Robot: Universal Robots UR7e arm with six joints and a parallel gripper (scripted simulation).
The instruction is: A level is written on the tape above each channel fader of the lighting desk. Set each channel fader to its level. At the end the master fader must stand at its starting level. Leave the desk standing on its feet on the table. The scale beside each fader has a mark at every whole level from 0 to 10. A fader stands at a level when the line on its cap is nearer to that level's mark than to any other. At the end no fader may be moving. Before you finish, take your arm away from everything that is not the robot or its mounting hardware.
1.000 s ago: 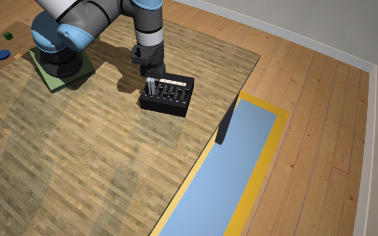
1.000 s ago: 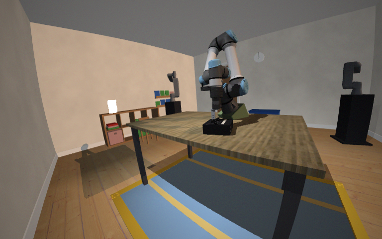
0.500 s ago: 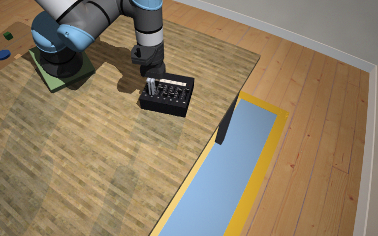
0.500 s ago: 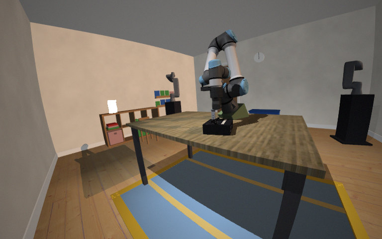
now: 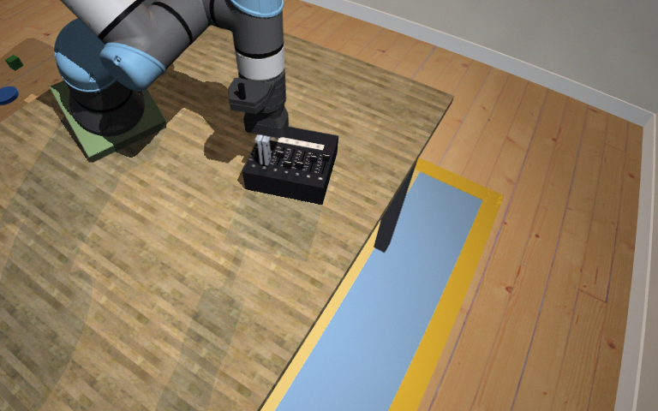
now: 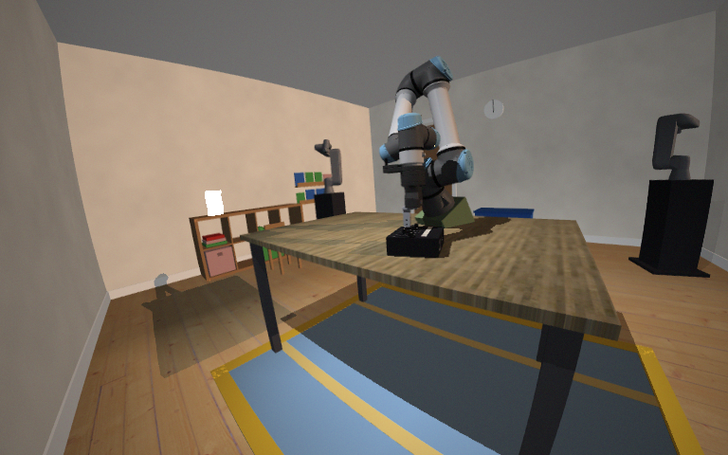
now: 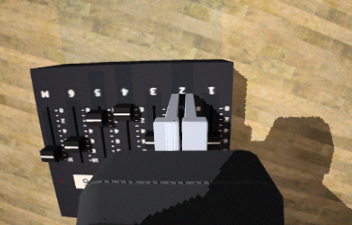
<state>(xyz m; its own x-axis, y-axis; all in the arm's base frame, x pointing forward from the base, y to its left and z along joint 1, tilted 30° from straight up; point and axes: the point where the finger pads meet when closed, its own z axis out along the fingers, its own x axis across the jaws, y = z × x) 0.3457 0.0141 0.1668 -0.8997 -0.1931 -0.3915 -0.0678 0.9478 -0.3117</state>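
Observation:
The black lighting desk stands on its feet on the wooden table. A white tape strip runs along its far edge. In the wrist view the tracks are labelled M, 6, 5, 4, 3, 2, 1 from left to right. The master cap and the channel 6 cap sit close to my gripper's body. The channel 5 cap and the channel 4 cap sit further along their tracks. My gripper is shut, with its fingers down over the channel 2 track. They hide that track's cap.
The arm's green mount stands at the table's back left. The table's right edge is close to the desk. A blue disc and a green cube lie far left. A shelf and a black pedestal stand by the walls.

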